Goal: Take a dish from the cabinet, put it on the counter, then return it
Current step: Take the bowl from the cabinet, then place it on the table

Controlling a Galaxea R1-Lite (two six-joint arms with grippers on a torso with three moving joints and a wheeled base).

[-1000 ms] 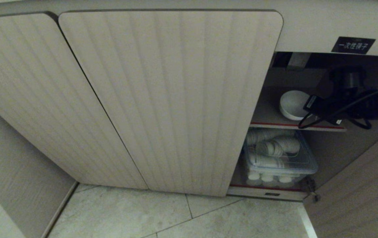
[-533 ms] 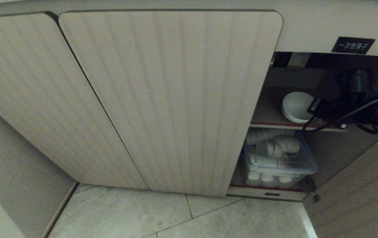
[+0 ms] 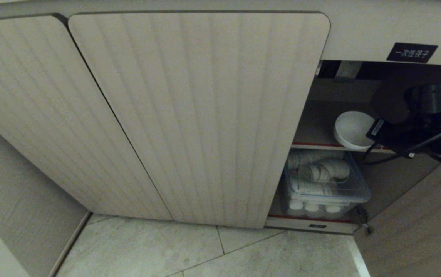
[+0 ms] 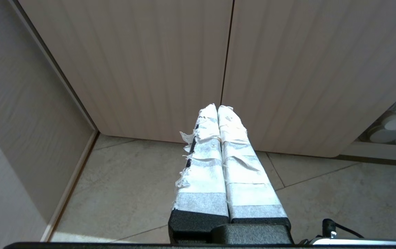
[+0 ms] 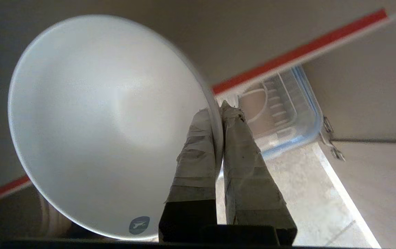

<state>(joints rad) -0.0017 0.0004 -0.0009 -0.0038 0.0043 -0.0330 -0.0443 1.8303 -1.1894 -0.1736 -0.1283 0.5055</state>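
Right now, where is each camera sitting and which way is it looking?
Head view: high on the robot, facing down at the cabinet; right end effector holds the dish.
Left wrist view: behind the shut left end effector, facing closed doors and floor.
Right wrist view: behind the taped fingers pinching the dish's rim.
Shared: dish, clear box.

What we cannot make out at the open cupboard

From the head view, the right gripper is a dark mass of housing and cable running off the picture's edge, and we cannot see its fingers there; it covers one side of the bowl. The closed door hides part of the clear box of white cups. The label is too small for us to read. In the right wrist view the bowl's rim looks blurred.
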